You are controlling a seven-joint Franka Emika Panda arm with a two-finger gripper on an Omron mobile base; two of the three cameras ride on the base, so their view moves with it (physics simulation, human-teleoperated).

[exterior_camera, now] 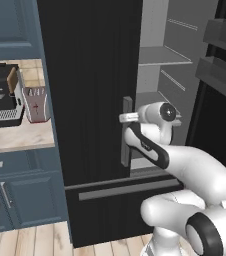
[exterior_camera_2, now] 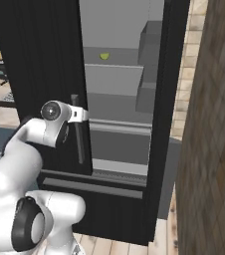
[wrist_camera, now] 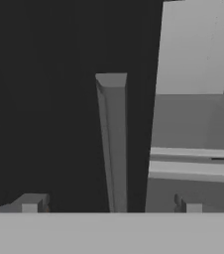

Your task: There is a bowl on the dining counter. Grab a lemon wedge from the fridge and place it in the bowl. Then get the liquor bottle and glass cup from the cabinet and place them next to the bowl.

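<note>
From the left base view, the white arm reaches to the black fridge (exterior_camera: pixel 92 100), its hand (exterior_camera: pixel 124 118) at the grey vertical door handle (exterior_camera: pixel 126 131); the right door stands ajar, showing pale shelves (exterior_camera: pixel 162 55) inside. On the surface (exterior_camera: pixel 15 137) to the left sit a coffee machine (exterior_camera: pixel 2 95) and a silver toaster (exterior_camera: pixel 36 104); no writing on either can be read. The right base view adds what the other lacks: a small yellow-green lemon wedge (exterior_camera_2: pixel 104 56) lying on an upper fridge shelf (exterior_camera_2: pixel 112 62), well above the hand (exterior_camera_2: pixel 78 115). In the hand view, the handle (wrist_camera: pixel 113 144) rises between the two fingertips (wrist_camera: pixel 30 204), which stand wide apart, gripping nothing.
</note>
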